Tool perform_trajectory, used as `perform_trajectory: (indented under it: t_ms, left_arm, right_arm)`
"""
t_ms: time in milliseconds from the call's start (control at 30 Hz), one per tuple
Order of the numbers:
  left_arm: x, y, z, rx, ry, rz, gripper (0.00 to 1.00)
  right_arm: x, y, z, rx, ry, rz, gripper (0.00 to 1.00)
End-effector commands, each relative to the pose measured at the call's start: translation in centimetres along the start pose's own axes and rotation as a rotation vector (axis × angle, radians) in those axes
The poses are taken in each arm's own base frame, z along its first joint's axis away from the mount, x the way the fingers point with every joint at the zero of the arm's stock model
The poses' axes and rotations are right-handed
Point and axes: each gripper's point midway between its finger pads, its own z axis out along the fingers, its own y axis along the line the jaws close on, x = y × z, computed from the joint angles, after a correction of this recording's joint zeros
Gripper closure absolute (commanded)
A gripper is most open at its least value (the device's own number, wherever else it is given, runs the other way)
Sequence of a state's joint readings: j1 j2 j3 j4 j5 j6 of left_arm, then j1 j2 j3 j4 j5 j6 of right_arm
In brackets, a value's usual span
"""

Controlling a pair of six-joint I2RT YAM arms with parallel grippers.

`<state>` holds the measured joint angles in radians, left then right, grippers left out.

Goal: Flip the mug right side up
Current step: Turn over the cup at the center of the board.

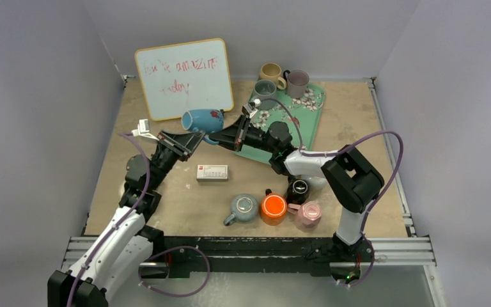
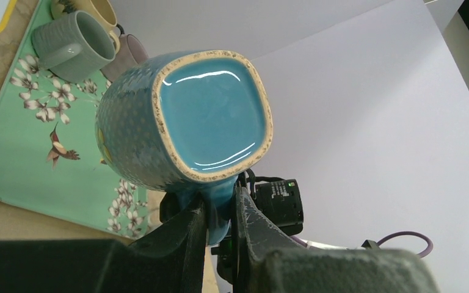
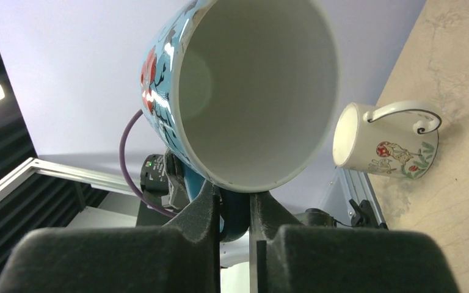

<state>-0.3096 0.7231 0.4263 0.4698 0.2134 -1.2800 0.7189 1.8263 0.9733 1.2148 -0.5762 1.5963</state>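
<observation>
Holding a blue mug (image 1: 202, 119) in mid-air above the surface (image 1: 172, 198), between whiteboard (image 1: 183, 78) and tray (image 1: 313, 109). Lying on its side up there, base toward the left arm, mouth toward the right arm, handle (image 2: 217, 201) toward the near edge. Pinching that handle from both ends at once: left pincer (image 1: 195, 137) pressed onto it from the base end, right pincer (image 1: 225, 137) pressed onto it from the mouth end. Confirmed close up: glazed base filling the left wrist view, white inside filling the right wrist view, handle clamped between dark fingers in each.

Judged as a mid-air hand-over, partway through the turn; not yet upright, not yet set down. Next, probably: loosen one pincer and back it straight off the handle, then roll the other wrist until mouth up, then lower onto bare wood. Worth avoiding any twist while gripping from both ends, for fear of straining the handle.

Room for moving: open wood directly below and toward the near edge, broken only by a small box (image 1: 211, 171). Whiteboard close behind on the left, tray rim close on the right, three mugs (image 1: 264, 88) grouped at its far end. Four more mugs (image 1: 273, 206) lined up near the front edge, well apart from the likely landing spot. White mug (image 3: 385, 140) standing upright on the wood beyond, seen from the right wrist.
</observation>
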Motion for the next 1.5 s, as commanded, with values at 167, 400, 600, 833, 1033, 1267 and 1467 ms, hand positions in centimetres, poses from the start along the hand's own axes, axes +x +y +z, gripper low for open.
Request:
perform_trajectory:
  t_ms: [167, 400, 600, 833, 1033, 1267, 1467]
  left_arm:
    - [2.1, 2.6, -1.7, -0.104, 0.086, 0.023, 0.84]
    - [2.3, 3.7, -2.2, -0.182, 0.109, 0.040, 0.73]
    - [2.4, 3.8, -1.8, -0.202, 0.135, 0.062, 0.66]
    - [2.9, 3.4, -1.6, -0.210, 0.221, 0.196, 0.42]
    - [3.1, 2.1, -2.2, -0.213, 0.369, 0.418, 0.18]
    - [1.9, 2.0, -2.6, -0.272, 0.479, 0.648, 0.01]
    - [1.3, 3.1, -3.9, -0.288, 0.502, 0.804, 0.01]
  right_arm:
    - [-0.9, 6.3, -0.3, -0.190, -0.042, -0.139, 1.00]
    - [-3.3, 7.4, -0.9, -0.216, -0.096, -0.182, 1.00]
    - [-5.2, 6.3, -1.4, -0.207, -0.125, -0.147, 1.00]
    - [-9.4, 5.7, -4.0, -0.179, -0.212, -0.159, 1.00]
    - [-13.1, 4.4, -7.5, -0.041, -0.313, -0.218, 1.00]
    - [-16.7, 2.8, -11.9, 0.168, -0.426, -0.324, 1.00]
    - [-19.9, 0.6, -16.8, 0.409, -0.557, -0.390, 1.00]
